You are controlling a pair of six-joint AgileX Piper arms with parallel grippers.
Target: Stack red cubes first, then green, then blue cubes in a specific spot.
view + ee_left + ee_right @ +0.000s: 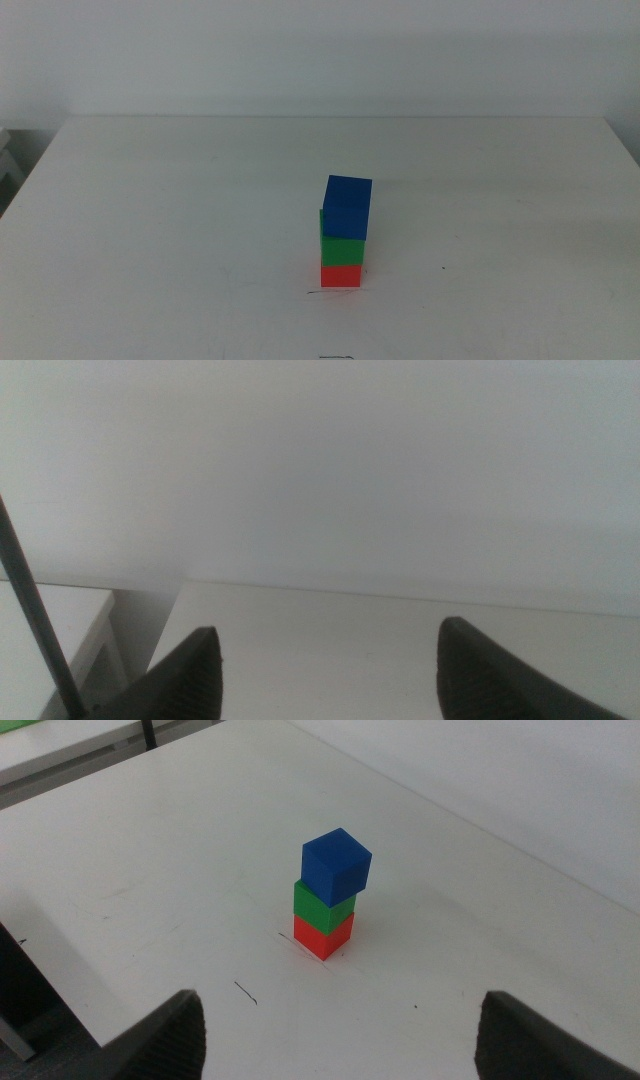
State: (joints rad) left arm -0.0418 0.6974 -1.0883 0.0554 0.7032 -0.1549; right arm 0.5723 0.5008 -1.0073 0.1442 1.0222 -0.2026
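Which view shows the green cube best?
The right wrist view: the green cube shows two faces between the red cube and blue cube. The middle view shows mainly one face. The left wrist view misses it.

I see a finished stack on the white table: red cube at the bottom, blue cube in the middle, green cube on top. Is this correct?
Not quite. The red cube is at the bottom, but the green cube is in the middle and the blue cube is on top, sitting slightly askew. The middle view and the right wrist view both show this order on the white table.
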